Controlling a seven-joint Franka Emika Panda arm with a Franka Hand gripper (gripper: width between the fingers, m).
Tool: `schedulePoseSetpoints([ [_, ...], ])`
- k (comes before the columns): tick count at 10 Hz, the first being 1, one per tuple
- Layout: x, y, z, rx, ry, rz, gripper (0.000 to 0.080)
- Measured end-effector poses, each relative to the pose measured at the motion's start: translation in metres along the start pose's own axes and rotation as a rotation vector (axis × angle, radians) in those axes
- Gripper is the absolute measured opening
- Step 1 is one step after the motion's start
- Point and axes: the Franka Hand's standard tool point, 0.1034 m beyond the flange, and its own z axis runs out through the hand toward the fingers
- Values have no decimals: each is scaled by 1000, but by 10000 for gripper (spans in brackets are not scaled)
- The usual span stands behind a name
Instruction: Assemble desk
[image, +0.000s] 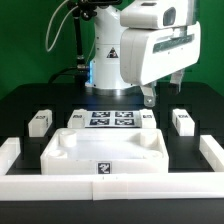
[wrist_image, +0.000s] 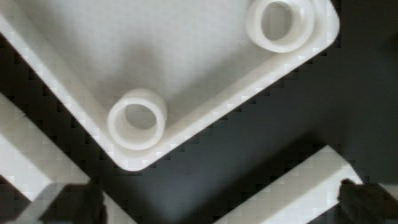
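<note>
The desk panel (image: 105, 150), wide, white and rimmed, lies at the table's front middle. In the wrist view its corner (wrist_image: 196, 60) shows two round sockets (wrist_image: 137, 115). Two white tagged leg blocks stand toward the exterior view's left (image: 40, 121) (image: 76, 117). Two more stand toward its right (image: 147, 118) (image: 181, 120). My gripper (image: 163, 90) hangs above the table by the panel's front right corner, apart from everything. In the wrist view the gripper (wrist_image: 217, 205) is open and empty, with dark fingertips (wrist_image: 71, 205) at the frame's two corners.
The marker board (image: 110, 120) lies flat behind the panel, between the inner leg blocks. Long white bars edge the black table at the left (image: 10, 150), right (image: 212, 150) and front (image: 110, 185). The robot base (image: 108, 60) stands at the back. A white strip (wrist_image: 267, 185) crosses the wrist view.
</note>
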Motion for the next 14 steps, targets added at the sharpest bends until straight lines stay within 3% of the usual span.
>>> schedulePoseSetpoints([
  [7,-5,1,1,-6,4,-81,649],
  [8,-26,1,6,-13,5,-173,649],
  [11,-81,-2,32,-1,3,-522,649],
  [12,-94,-3,41,7,3,-561,649],
  [14,-91,-3,39,8,3,-562,649],
])
